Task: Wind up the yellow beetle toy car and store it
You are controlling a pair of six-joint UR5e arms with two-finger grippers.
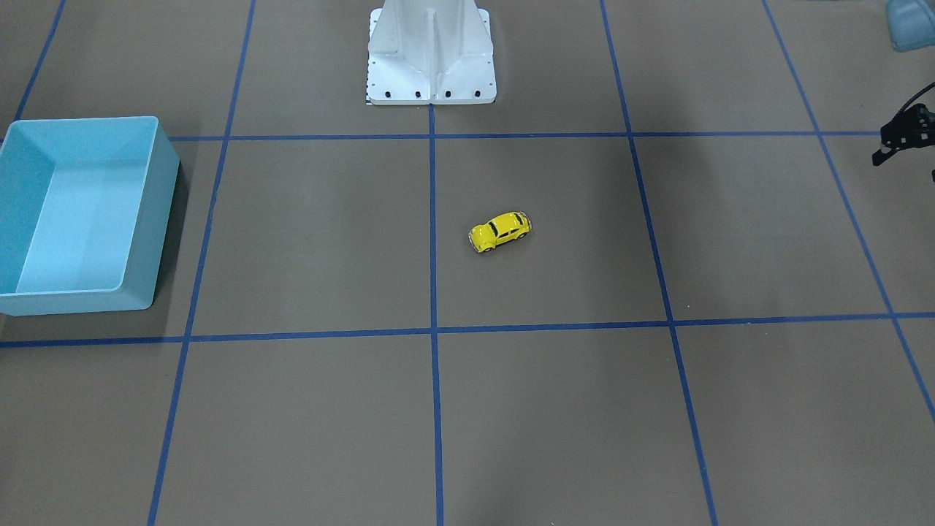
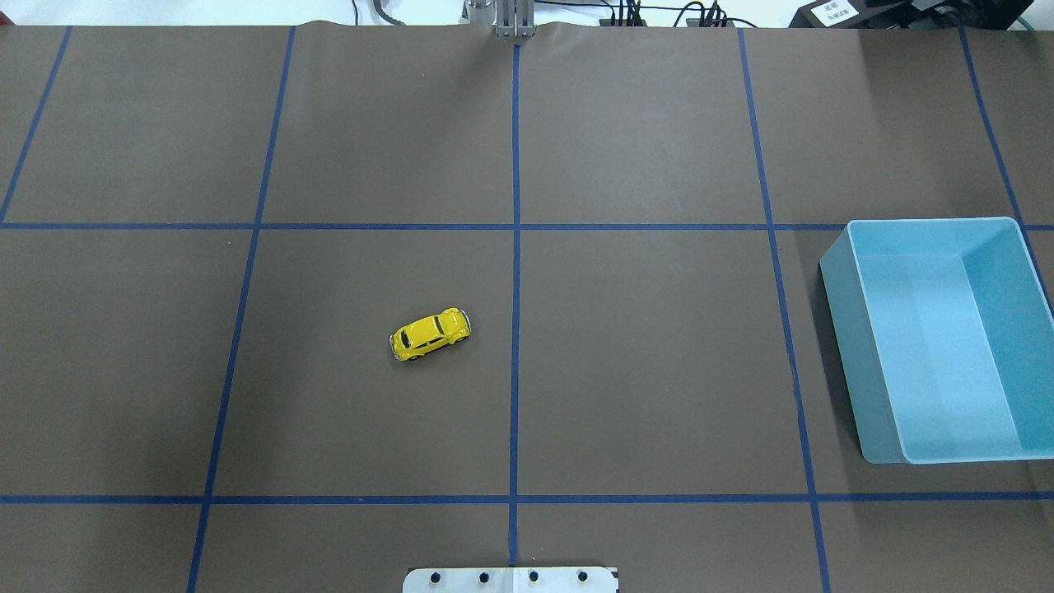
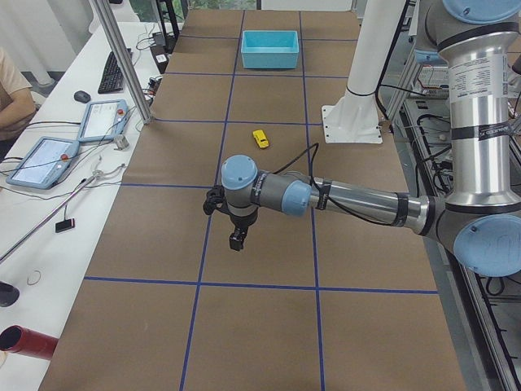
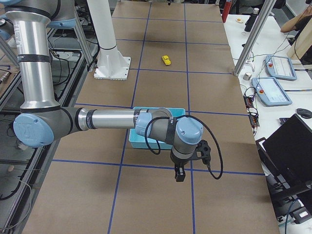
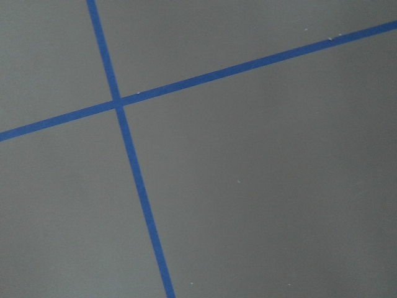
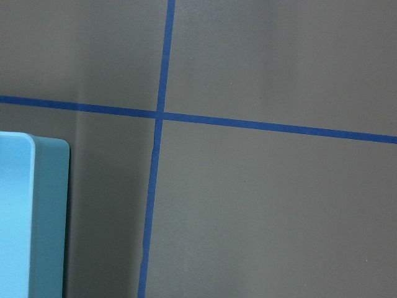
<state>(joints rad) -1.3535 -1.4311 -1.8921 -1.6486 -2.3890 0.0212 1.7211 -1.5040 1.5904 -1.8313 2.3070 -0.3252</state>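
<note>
the yellow beetle toy car (image 2: 430,333) stands on its wheels on the bare desk (image 2: 659,371), in the middle-row cell just to the robot's left of the centre tape line. nothing touches it. in the overhead view its long axis runs from about 8 o'clock to 2 o'clock. the light blue bin (image 2: 840,329) sits well apart from it, at 3 o'clock near the right edge. the left end effector (image 3: 236,239) hangs above the desk; in the left side view the car lies near 12 o'clock from it, with only bare desk between. the right end effector (image 4: 179,174) hangs at the opposite end; in the right side view the car again lies near 12 o'clock, but farther off, beyond the bin. the left arm is judged the nearer for the first reach. whether either end effector is open or closed cannot be told from these views. both wrist cameras show only desk and blue tape lines (image 5: 133,180), plus a bin corner on the right one. the car shows no legible brand. a white label (image 2: 827,10) at the far edge is too small to read.
</note>
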